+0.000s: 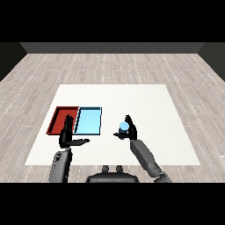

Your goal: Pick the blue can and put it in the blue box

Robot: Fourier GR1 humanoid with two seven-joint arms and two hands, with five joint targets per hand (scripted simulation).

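Right hand point(128, 130), just right of frame centre: its fingers curl round the can point(124, 127), thumb on the left side and fingers reaching up behind. Only the can's pale blue top and a little of its side show above the hand. Whether the can rests on the table point(145, 101) or is already raised cannot be told from this view.

Left hand point(67, 135), lower left of the frame: fingers straight and pointing up the frame, thumb spread to the right, holding nothing. It overlaps the near edge of the red tray point(59, 118) at the seam between the two trays.

Blue tray point(89, 121): left of centre, side by side with the red tray and to its right, holding nothing. The can sits near the tray's right rim, apart from it, and slightly lower in the frame.

Assessment: the step in hand appears to be the grasp, with the hand still closing on the can and placement not yet done. To do the carry well, the can should be raised above the rim before travelling left, kept upright, and brought over the tray's middle rather than its edge. The fingers should release only once the can is low inside the rim. The left hand lies close to the tray's lower left corner; the path should stay to the right of it.
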